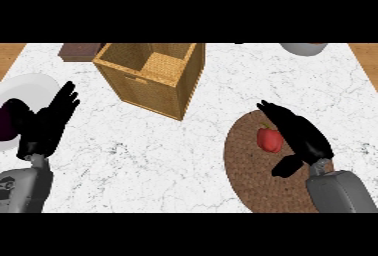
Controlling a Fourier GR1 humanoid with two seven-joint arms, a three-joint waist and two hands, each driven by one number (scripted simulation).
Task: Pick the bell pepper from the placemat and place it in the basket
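a white marble tabletop [170, 160] with thin grey veins fills almost the whole view, lit evenly with soft shadows. at the far left and far right corners, strips of warm brown wood [10, 52] show beyond its edges. a small dark brown block [80, 50] sits at the far edge on the left. a grey rounded bowl [304, 48] is cut off at the far edge on the right. a white plate [26, 90] lies at the left edge.

The bell pepper [269, 140] lies on the placemat [255, 180], at the tabletop's [170, 160] right. The basket [153, 77] stands behind, to the left.
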